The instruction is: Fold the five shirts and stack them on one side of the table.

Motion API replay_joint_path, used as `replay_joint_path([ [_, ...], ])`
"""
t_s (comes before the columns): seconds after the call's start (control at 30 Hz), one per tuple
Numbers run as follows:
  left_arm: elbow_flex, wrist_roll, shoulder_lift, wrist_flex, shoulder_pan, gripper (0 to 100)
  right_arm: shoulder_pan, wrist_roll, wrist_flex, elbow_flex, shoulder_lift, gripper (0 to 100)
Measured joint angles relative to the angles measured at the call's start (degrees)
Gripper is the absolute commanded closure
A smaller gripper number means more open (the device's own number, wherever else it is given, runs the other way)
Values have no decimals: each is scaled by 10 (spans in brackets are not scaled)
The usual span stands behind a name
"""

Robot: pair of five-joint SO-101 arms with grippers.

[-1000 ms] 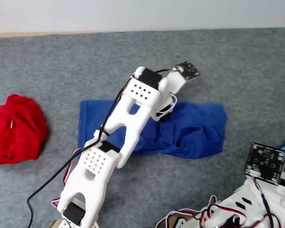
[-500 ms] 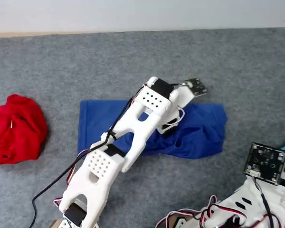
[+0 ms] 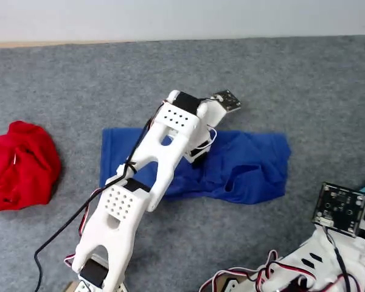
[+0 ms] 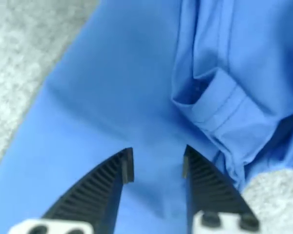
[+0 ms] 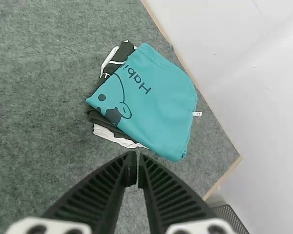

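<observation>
The blue shirt point(image 3: 255, 165) lies spread directly beneath the left gripper point(image 4: 155, 165). It is light, limp and prone to bunching. I would pinch a hem or corner, not mid-panel. Left jaws stand spread, holding nothing. The right gripper point(image 5: 137, 168) is pressed together, empty. Within the last half second the left gripper drew back from the crumpled end toward the shirt's middle.

Grey carpet point(image 3: 304, 73), wooden edge strip point(image 3: 48, 44)
</observation>
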Motion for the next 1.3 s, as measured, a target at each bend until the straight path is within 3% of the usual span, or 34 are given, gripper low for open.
replay_joint_path([
  [0.3,-15,0,-55,0,47,834,0,0,0,0,0,987],
  [0.43,-15,4,-55,-36,61,834,0,0,0,0,0,987],
  [0.77,-15,16,39,-43,57,834,0,1,0,0,0,988],
  [1.03,-15,18,43,-1,7,872,0,1,0,0,0,988],
  [1.3,-15,18,43,0,10,882,0,1,0,0,0,988],
])
